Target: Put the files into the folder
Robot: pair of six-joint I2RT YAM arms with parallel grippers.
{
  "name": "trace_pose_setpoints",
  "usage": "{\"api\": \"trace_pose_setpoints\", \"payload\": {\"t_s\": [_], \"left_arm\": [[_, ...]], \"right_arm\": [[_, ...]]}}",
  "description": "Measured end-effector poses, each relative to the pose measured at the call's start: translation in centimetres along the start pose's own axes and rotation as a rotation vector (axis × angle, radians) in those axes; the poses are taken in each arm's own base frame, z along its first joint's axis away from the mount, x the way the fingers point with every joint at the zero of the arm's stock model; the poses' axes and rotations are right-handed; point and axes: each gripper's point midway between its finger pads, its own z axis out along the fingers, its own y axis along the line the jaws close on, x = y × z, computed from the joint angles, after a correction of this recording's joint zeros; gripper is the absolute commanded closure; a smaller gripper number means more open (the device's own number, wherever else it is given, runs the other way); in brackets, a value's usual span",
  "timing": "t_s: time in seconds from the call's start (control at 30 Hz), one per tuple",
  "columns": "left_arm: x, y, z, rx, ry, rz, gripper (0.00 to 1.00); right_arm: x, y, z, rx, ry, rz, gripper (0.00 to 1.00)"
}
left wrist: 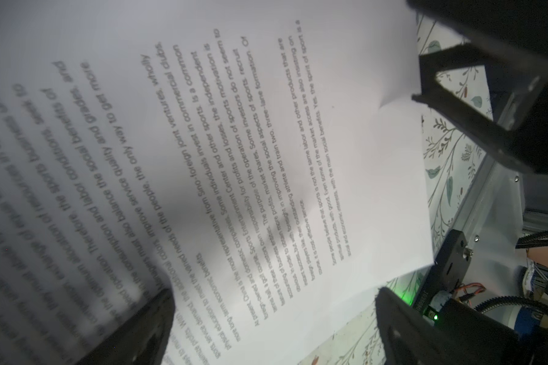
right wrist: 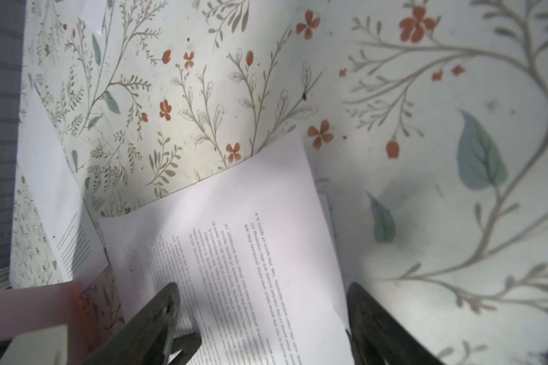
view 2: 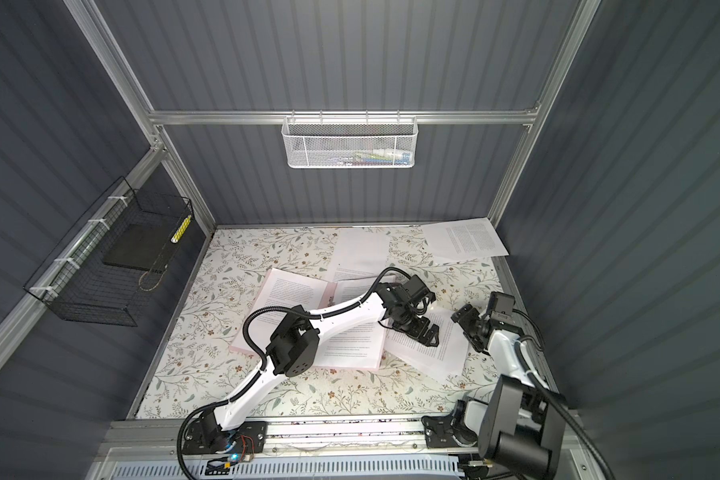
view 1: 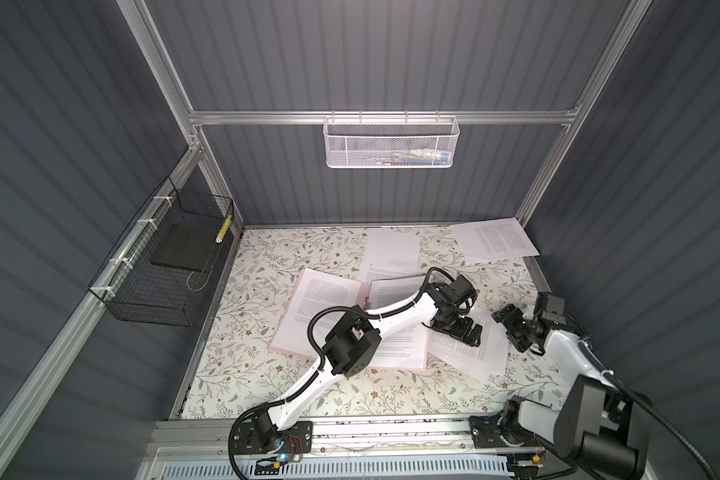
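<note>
left arm (view 1: 395, 318) stretched across the middle, jaws wide apart, right arm (view 1: 566, 349) bent, jaws parted

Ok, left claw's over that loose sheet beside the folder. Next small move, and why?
Probably lower the left claw onto the loose sheet and slide it toward the folder: the claw hangs open over it, the sheet lies outside the folder, and the right claw stands open near its edge.
</note>
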Motion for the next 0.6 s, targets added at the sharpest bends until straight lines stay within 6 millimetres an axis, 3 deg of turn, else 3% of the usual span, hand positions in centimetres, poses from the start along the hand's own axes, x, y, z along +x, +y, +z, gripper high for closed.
{"api": "trace_pose_setpoints", "payload": {"t_s": [0.27,0.4,0.5,0.6], "left_arm": [[0.0,0.0,0.0,0.002,-0.002,0.001,0.0],[0.0,0.0,0.0,0.002,-0.002,0.001,0.0],[-0.2,0.5,-0.3,0.0,-0.007,-0.007,0.0],[-0.3,0.6,-0.4,0.002,-0.008,-0.011,0.0]], "right_arm": [[-0.7,0.3,1.8,-0.017,0.07,-0.006,0.22],[-1.4,0.1,1.7,0.013,0.048,-0.026,0.16],[-2.6,-0.2,1.2,0.058,0.006,-0.044,0.14],[-4.5,0.7,1.0,0.065,-0.017,-0.065,0.14]]}}
